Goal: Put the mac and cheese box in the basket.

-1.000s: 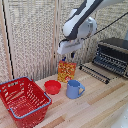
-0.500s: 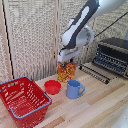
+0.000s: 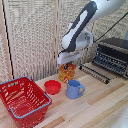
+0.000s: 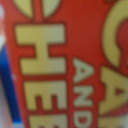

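The mac and cheese carton [image 3: 66, 73] stands upright on the wooden table, behind the blue mug and the red bowl. My gripper [image 3: 67, 61] is right over its top, with the white hand covering the carton's upper part. The fingers are closing on it. In the wrist view the carton's red face with yellow letters [image 4: 70, 60] fills the picture, very close and blurred. The red basket [image 3: 31, 111] with a blue-grey rim sits at the front on the exterior view's left, apart from the carton.
A blue mug [image 3: 74, 89] stands just in front of the carton, and a small red bowl [image 3: 52, 87] lies beside it. A dark toaster oven [image 3: 113, 56] with a pulled-out rack [image 3: 95, 73] stands at the exterior view's right. A slatted wall is behind.
The arm has come down and toward the carton, so the hand now sits over its top. The carton, mug, bowl and basket have not moved.
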